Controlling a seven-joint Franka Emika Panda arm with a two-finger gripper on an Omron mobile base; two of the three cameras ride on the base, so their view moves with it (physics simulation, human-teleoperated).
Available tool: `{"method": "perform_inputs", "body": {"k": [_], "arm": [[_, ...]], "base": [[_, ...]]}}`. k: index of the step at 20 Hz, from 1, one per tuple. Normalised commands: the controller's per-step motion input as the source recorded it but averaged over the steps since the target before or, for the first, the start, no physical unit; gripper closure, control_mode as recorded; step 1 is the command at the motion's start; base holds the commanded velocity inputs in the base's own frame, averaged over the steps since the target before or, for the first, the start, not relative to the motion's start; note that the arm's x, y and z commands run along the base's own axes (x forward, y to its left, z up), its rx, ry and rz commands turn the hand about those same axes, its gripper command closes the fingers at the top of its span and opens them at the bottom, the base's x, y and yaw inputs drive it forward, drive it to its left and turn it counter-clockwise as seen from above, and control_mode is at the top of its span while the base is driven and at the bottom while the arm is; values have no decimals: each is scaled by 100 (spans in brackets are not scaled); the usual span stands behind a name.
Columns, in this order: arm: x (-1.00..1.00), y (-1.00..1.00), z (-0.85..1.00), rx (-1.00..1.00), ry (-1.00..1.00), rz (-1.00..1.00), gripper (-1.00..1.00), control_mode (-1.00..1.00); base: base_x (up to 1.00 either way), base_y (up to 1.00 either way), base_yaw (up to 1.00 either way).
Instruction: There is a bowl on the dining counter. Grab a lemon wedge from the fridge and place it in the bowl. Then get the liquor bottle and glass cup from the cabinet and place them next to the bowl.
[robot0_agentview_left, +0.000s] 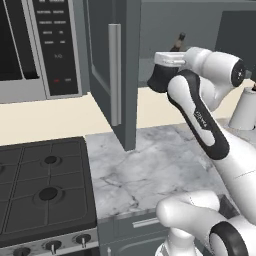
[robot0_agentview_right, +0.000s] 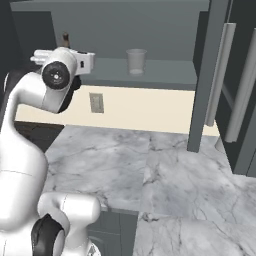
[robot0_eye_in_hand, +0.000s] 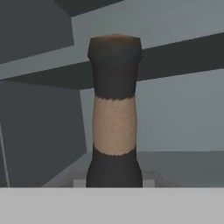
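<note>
The cabinet stands open with my arm reaching into it. The liquor bottle, dark with a tan band on its narrow neck, rises straight in front of the hand; its cap pokes up above the wrist and also shows over the arm. My gripper is shut on the bottle's upper body, and its fingers are mostly hidden. The glass cup stands on the same shelf, well to the right of the hand. The bowl, lemon wedge and dining counter are out of view.
The open cabinet door with its silver handle hangs left of the arm; another door edge is on the right. A dark panel with a long handle may be the fridge. Below lie the marble worktop and stove; the microwave is at the upper left.
</note>
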Motion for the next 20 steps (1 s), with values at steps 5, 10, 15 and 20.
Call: {"method": "perform_inputs", "body": {"k": [5,10,15,20], "arm": [[-100,-44,0,5,-7,1,100,-100],[-100,-23,0,2,-8,2,100,-100],[-91,-6,0,0,-5,0,100,-100],[-31,0,0,0,-1,0,100,-100]], "base": [[0,0,0],[0,0,0],[0,0,0],[0,0,0]]}}
